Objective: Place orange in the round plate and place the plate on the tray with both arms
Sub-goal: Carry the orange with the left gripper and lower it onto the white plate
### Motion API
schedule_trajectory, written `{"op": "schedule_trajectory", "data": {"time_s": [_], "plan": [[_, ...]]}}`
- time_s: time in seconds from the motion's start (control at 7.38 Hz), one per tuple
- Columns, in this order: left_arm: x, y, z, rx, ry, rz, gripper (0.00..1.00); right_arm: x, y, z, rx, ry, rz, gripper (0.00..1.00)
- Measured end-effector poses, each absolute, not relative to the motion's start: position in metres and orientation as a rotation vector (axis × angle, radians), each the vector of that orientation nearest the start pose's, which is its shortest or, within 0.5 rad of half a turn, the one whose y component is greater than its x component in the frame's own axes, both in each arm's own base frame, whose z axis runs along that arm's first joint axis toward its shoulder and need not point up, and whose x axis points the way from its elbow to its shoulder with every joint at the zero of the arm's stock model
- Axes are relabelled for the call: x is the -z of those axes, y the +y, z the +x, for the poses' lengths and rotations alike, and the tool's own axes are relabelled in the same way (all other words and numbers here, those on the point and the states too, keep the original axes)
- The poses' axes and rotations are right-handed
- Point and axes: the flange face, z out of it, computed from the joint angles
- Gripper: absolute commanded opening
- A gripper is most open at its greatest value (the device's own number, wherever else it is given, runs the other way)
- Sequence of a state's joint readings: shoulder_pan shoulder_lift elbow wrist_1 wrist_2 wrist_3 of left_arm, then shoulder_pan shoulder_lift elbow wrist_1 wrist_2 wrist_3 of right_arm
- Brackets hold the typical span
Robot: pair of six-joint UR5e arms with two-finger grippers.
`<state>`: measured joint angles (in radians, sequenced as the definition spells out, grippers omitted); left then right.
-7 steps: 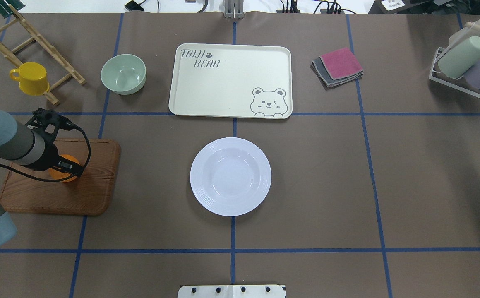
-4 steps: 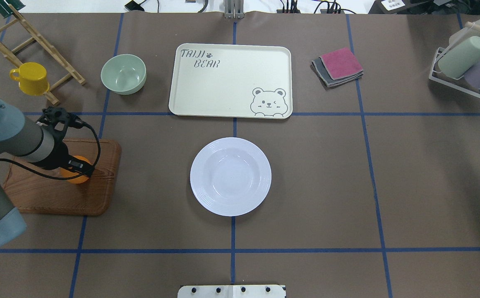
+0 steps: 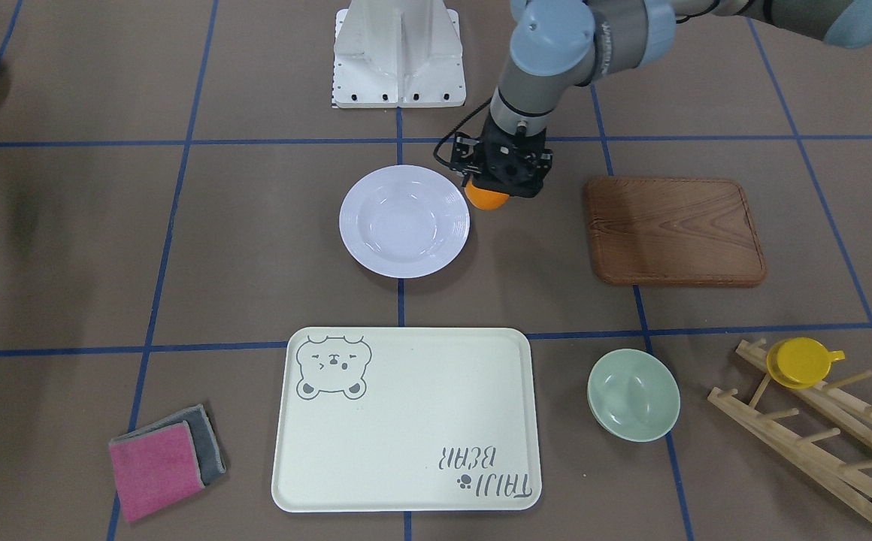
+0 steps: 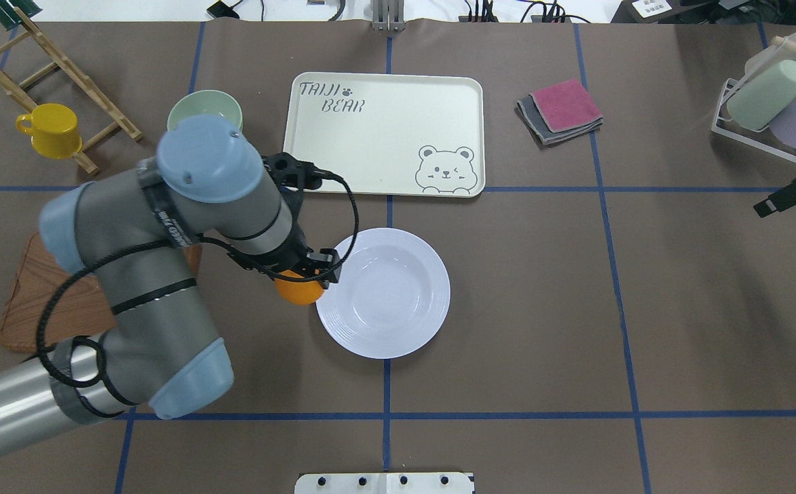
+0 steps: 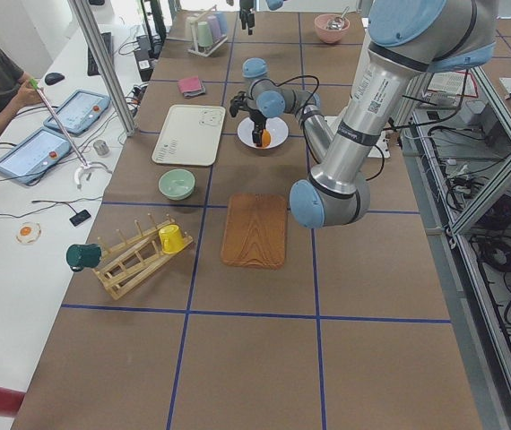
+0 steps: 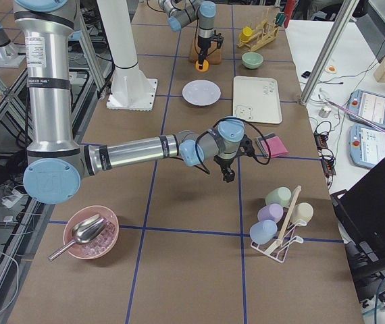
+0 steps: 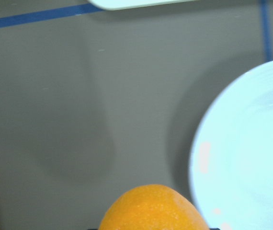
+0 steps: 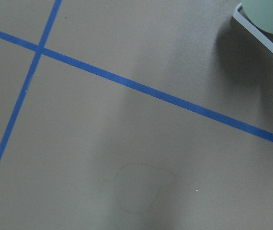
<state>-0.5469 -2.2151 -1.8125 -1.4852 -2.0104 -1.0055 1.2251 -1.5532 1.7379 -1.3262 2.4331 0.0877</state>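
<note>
the orange (image 4: 297, 293) was clamped in the left pincer (image 4: 300, 280), whose fingers were closed on its sides, and it hung clear of the bench (image 4: 542, 329). it sat just outside the rim of the round plate (image 4: 432, 322), on the robot's left side of it. from the pincer the plate's bowl lay toward the robot's right, so the coming move was judged to be a short sideways carry over the rim before release. the orange is round, so no long axis governed the drop. the plate held nothing. the tray (image 4: 384, 130) lay beyond the plate, apart from it, with its long axis across the bench. the left arm was the nearer one; the right pincer (image 4: 792, 194) stood well apart toward the bench's right end, and whether it was wide or narrow could not be told.

count: one orange, one round plate, one tray, two arms.
</note>
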Motion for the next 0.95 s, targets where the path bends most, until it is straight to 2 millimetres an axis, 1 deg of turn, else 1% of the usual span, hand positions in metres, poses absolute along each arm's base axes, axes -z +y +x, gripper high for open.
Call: {"op": "schedule_trajectory", "data": {"time_s": [0.14, 0.27, 0.54, 0.68, 0.95], "plan": [[-0.172, -0.411, 0.525, -0.193, 0.878, 0.070, 0.00, -0.529, -0.500, -0.126, 0.437, -0.926, 0.215, 1.00], [-0.162, -0.413, 0.552, -0.198, 0.862, 0.062, 0.00, -0.527, -0.500, -0.131, 0.444, -0.928, 0.216, 1.00], [-0.156, -0.404, 0.597, -0.225, 0.823, 0.048, 0.00, -0.522, -0.501, -0.137, 0.445, -0.932, 0.214, 1.00], [-0.154, -0.398, 0.612, -0.235, 0.803, 0.062, 0.00, -0.521, -0.502, -0.139, 0.444, -0.934, 0.212, 1.00], [-0.157, -0.394, 0.628, -0.246, 0.779, 0.068, 0.00, -0.521, -0.503, -0.141, 0.443, -0.935, 0.208, 1.00]]}}
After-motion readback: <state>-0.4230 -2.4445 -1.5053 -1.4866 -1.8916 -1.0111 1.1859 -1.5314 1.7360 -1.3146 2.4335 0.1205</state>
